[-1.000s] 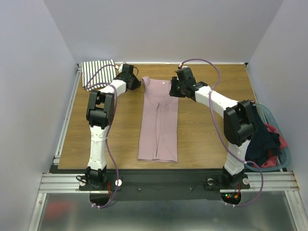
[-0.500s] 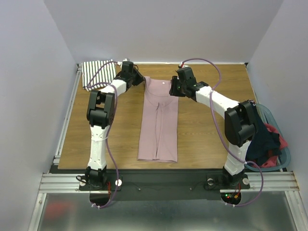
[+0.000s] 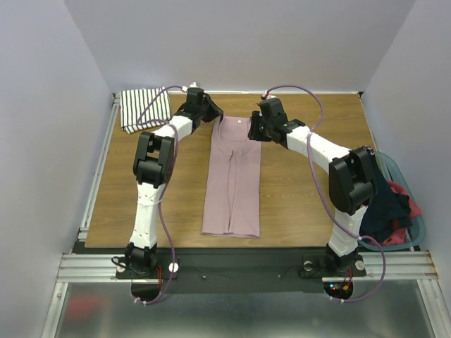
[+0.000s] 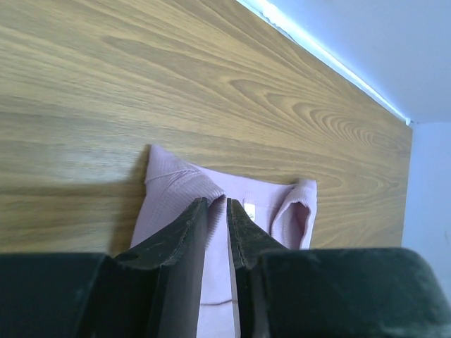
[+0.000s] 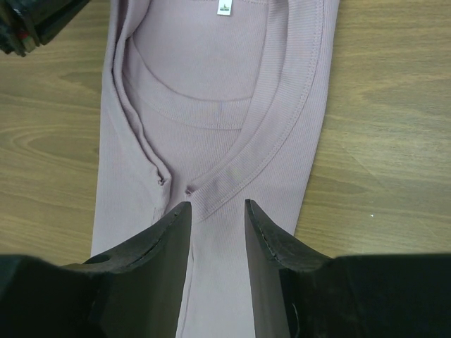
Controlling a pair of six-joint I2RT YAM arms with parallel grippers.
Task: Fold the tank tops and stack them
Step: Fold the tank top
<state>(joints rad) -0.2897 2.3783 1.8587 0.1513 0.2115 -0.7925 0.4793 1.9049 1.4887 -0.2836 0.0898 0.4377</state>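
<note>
Holding one strap, the barely parted left hand [image 4: 217,203] and the empty, half-open right hand [image 5: 217,205] are hovering over the pink tank top's [image 3: 232,186] neck end, probably needing level corner pinches for a square fold.

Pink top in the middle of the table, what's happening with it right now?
The pink top lies folded lengthwise into a narrow strip, neck end farthest from the arms. Both arms reach that end: the left gripper sits at one strap with only a narrow gap between its jaws, and the right gripper is open above the neckline. Only the left holds cloth. The striped top sits folded in the table's far left corner.
</note>
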